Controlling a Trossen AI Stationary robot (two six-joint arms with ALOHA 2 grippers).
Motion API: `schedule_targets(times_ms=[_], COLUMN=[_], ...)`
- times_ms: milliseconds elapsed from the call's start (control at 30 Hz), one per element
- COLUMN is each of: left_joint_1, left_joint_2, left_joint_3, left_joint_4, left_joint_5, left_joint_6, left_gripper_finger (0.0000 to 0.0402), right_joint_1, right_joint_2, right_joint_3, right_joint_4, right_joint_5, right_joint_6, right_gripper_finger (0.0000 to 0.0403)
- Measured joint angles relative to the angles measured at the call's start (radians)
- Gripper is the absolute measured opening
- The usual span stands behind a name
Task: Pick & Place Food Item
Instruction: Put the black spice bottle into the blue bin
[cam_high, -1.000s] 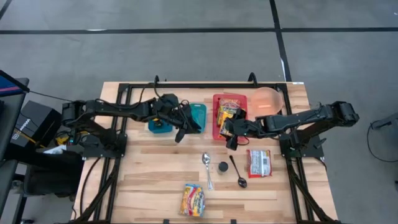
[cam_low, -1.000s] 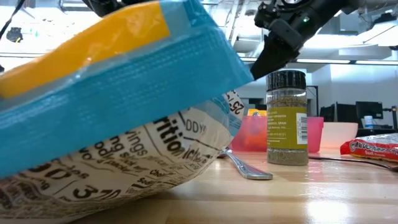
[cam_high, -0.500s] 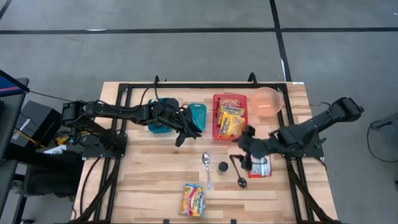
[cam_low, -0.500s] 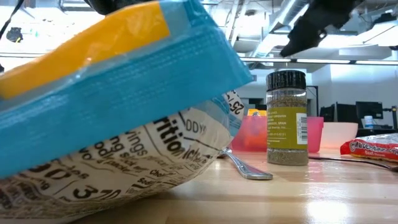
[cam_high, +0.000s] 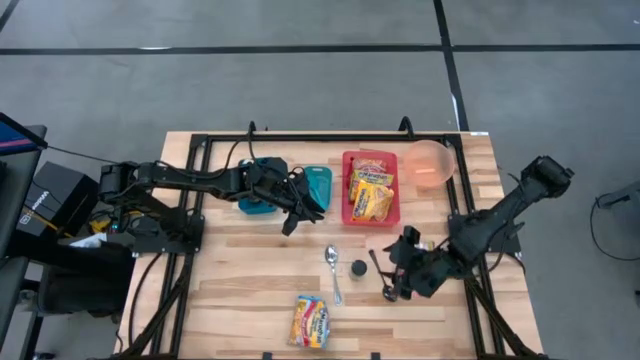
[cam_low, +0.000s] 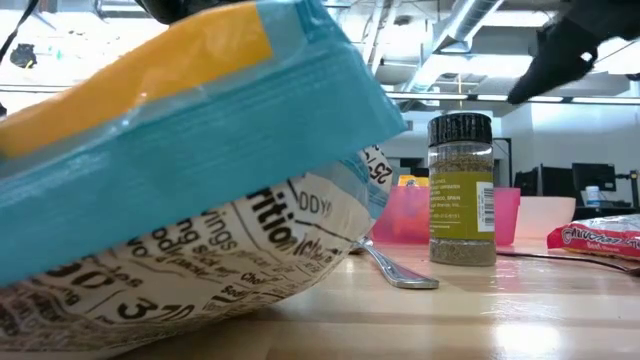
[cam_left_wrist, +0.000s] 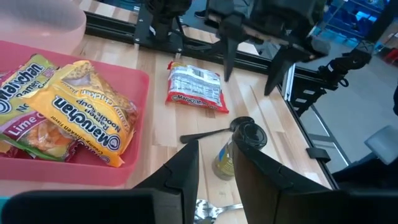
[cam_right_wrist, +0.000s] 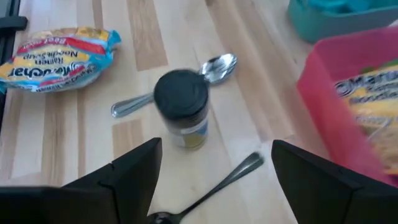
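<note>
The table (cam_high: 250, 280) is light wood with darker stripes. The tray (cam_high: 352, 215) is red and the noodle packets (cam_high: 370, 190) in it are yellow with red and blue letters. The container (cam_high: 318, 180) on its left is teal. The bowl (cam_high: 430, 162) on the far right is pale pink. The spice jar (cam_low: 461, 190) has a black lid, a white label and grey-green content. The near packet (cam_high: 312, 320) is yellow, blue and white. One spoon is silver, the other black.

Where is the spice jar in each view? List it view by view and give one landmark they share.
High view: spice jar, seen from above, between the two spoons.
Low view: upright, right of centre.
Left wrist view: lower middle.
Right wrist view: centre.
Shared landmark: silver spoon beside the jar.
</note>
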Motion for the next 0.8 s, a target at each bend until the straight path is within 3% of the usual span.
schedule_targets(times_ms=[433,800], left_joint_1=[0.001,0.001], left_joint_2=[0.0,0.0], left_joint_3=[0.0,0.0], left_joint_4=[0.0,0.002], left_joint_5=[0.0,0.0], left_joint_6=[0.0,-0.001], left_gripper_finger=[0.0092,0.0092], right_joint_1=[0.046,0.094], right_joint_2=[0.238,0.381], right_joint_3=[0.0,0.0], right_joint_4=[0.009,0.184], right_joint_5=[0.041,0.162], right_joint_6=[0.198,0.201], right_gripper_finger=[0.0297,0.0297])
